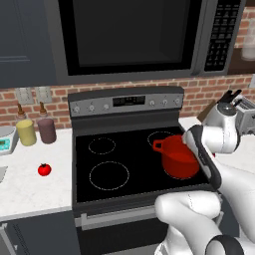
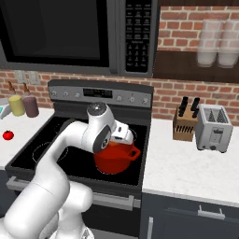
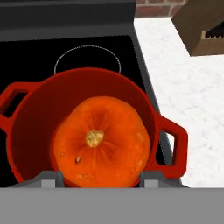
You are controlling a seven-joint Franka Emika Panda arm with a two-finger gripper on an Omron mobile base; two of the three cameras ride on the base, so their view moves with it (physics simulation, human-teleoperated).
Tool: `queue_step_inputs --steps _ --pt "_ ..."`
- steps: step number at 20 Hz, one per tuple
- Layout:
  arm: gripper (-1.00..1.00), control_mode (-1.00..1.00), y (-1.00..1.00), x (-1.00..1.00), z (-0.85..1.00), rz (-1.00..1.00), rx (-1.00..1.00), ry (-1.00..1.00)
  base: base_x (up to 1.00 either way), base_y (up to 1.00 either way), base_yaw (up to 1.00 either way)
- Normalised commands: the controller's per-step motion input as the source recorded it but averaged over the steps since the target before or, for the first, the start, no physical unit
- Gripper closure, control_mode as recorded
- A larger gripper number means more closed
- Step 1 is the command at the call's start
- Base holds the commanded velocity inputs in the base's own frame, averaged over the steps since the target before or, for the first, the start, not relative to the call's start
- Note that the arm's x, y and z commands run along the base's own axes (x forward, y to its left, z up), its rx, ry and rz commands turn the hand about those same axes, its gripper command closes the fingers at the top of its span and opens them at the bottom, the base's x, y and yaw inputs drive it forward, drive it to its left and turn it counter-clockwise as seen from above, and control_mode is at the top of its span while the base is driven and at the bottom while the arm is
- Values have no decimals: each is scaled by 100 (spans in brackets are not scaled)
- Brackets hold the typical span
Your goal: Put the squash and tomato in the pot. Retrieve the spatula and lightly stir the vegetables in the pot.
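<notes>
Hand view shows the round orange squash (image 3: 101,141) between the pincer (image 3: 101,177) tips, grasped over the round red pot (image 3: 33,118) in the frame's centre. The small red tomato (image 1: 44,170) waits on the white tabletop (image 1: 30,187), lower left; putting it in and stirring remain.

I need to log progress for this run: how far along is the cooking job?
Nothing looks finished yet. In hand: the gripper holds the squash over the open pot on the stove, not yet released. Left: the tomato is on the counter left of the stove, then fetching the spatula and stirring.
</notes>
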Motion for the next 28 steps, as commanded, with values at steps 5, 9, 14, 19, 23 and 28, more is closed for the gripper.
queue_step_inputs --steps 5,9,14,19,23,28 --pt "100 -100 6 38 -42 0 0 1 0 0 0" --pt "100 -100 11 37 -23 0 0 0 0 0 0" --pt "-100 -100 8 27 -26 0 0 1 0 0 0" --pt "-100 -100 0 17 -25 0 0 0 0 0 0" --pt "-100 -100 0 3 -3 0 0 0 0 0 0" --pt "-100 -100 16 -54 47 0 1 -7 0 0 0"
